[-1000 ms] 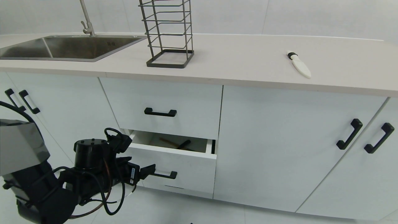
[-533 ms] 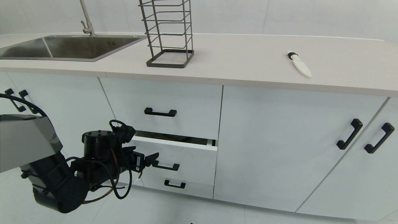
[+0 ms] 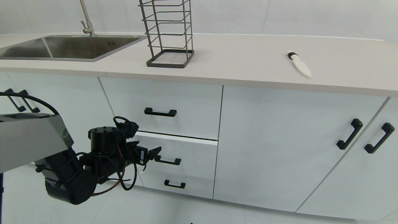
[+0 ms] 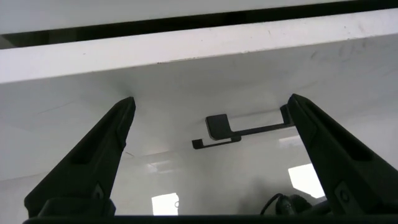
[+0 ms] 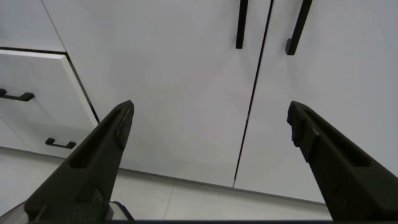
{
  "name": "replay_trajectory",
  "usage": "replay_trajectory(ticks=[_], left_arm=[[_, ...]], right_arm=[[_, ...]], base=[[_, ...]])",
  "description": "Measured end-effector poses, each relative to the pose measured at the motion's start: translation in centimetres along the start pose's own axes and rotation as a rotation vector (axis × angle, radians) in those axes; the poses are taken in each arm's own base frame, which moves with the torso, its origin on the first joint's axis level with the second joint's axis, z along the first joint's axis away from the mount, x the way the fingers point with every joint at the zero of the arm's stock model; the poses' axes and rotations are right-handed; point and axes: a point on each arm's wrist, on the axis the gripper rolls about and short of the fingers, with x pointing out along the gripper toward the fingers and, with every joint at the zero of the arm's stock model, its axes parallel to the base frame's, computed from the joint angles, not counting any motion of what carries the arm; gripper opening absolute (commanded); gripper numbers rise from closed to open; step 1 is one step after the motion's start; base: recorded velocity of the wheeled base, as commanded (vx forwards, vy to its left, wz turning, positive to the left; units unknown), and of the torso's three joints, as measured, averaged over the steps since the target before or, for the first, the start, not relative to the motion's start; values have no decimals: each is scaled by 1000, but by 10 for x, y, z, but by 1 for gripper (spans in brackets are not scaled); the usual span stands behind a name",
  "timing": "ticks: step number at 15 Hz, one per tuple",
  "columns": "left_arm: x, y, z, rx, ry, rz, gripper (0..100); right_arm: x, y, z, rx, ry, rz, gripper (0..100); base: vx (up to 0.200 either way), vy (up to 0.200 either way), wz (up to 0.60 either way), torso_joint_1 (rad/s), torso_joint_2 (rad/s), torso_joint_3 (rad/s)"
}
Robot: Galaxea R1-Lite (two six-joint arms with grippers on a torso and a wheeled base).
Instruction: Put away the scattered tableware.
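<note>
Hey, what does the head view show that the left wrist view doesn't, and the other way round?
Head view: the countertop with the sink, wire rack and white knife, plus the top drawer and cabinet doors.
Left wrist view: how wide the left gripper is open, and a close look at the dark slit above the middle drawer, so it isn't fully shut.
Both: that gripper facing the middle drawer's black handle.

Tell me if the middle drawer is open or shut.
Slightly ajar: the middle drawer shows its top edge proud; left gripper open at its handle.
</note>
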Motion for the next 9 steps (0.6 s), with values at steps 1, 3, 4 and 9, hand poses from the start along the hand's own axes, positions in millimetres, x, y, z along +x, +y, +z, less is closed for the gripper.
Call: replay_trajectory(ticks=[1, 3, 4, 9], left_arm=[[3, 1, 1, 2, -12, 0, 100], [8, 1, 4, 6, -43, 1, 100], [10, 2, 5, 5, -50, 2, 100], [2, 0, -7, -3, -37, 0, 100]], right_arm=[[0, 0, 0, 0, 0, 0, 100], [0, 0, 0, 0, 0, 0, 100], [0, 0, 0, 0, 0, 0, 100], [0, 0, 0, 0, 0, 0, 100]], base=[[0, 0, 0, 0, 0, 0], [0, 0, 0, 0, 0, 0], [0, 0, 0, 0, 0, 0], [0, 0, 0, 0, 0, 0]])
